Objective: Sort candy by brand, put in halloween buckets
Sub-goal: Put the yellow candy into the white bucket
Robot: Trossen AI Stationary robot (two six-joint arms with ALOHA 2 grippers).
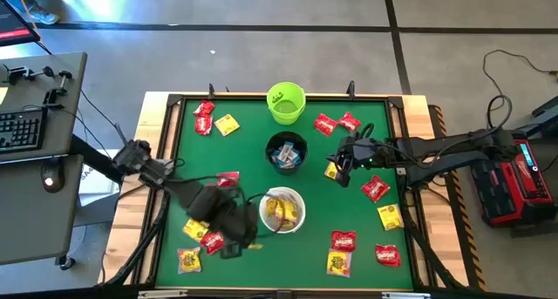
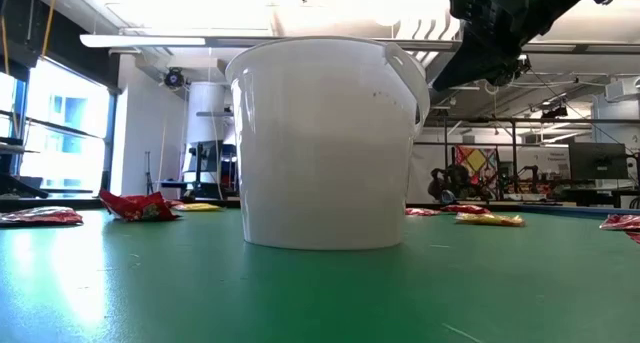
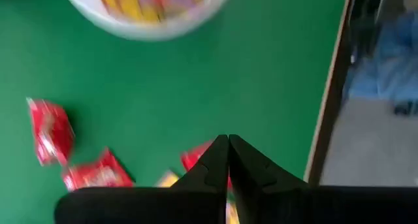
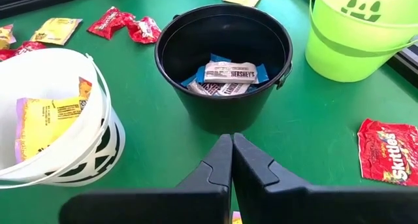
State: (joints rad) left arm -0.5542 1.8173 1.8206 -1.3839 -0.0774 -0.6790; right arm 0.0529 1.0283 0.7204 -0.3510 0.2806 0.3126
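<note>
- My right hand [image 4: 231, 160], fingers pressed together and empty, hovers beside the black bucket [image 4: 222, 67] holding blue-and-white bars [image 4: 228, 72]
- My left hand [image 3: 228, 160], fingers together, hangs near the white bucket [image 1: 282, 210] of yellow packets [image 1: 281, 212]
- Red packets [image 1: 377, 188] lie scattered across the tabletop [image 1: 323, 194]; the green bucket [image 1: 286, 103] stands behind

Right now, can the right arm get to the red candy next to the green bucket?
Probably yes. The red candy lies flat on bare table near the right gripper, beside the green bucket, with nothing between.
</note>
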